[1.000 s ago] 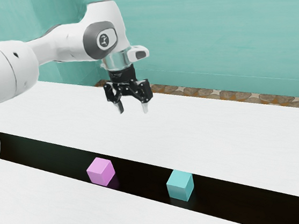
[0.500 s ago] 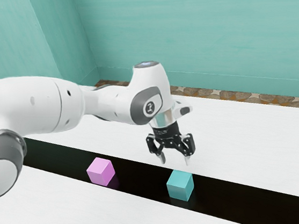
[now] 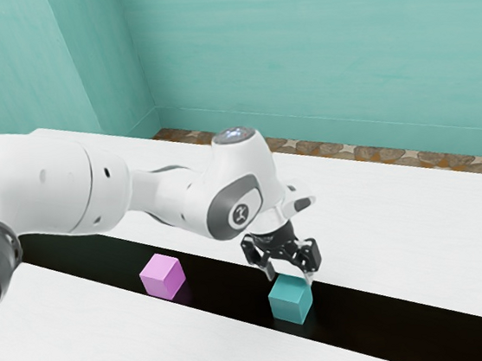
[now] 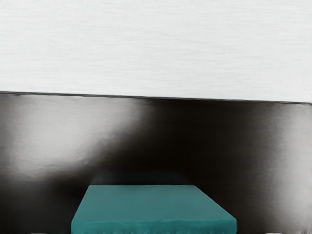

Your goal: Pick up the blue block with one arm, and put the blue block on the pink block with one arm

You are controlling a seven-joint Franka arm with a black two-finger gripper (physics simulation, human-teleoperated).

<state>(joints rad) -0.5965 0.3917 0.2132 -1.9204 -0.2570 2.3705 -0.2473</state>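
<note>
The blue block [image 3: 290, 299] is a teal cube resting on the black strip [image 3: 102, 257] of the table. My gripper [image 3: 290, 275] hangs open just above it, its fingertips level with the block's top face and not touching its sides. In the wrist view the blue block [image 4: 153, 209] lies directly under my hand. The pink block [image 3: 163, 276] sits on the same black strip, toward the exterior view's left of the blue one, about one and a half hand widths away.
White table surfaces [image 3: 420, 221] flank the black strip on both sides. A teal wall [image 3: 339, 47] stands behind the table. My arm [image 3: 68, 191] reaches in from the exterior view's left, passing above and behind the pink block.
My hand has swept from high over the far white surface down toward the exterior view's right, and has dropped from a short way above the blue block to just over it. The blocks stayed put.
</note>
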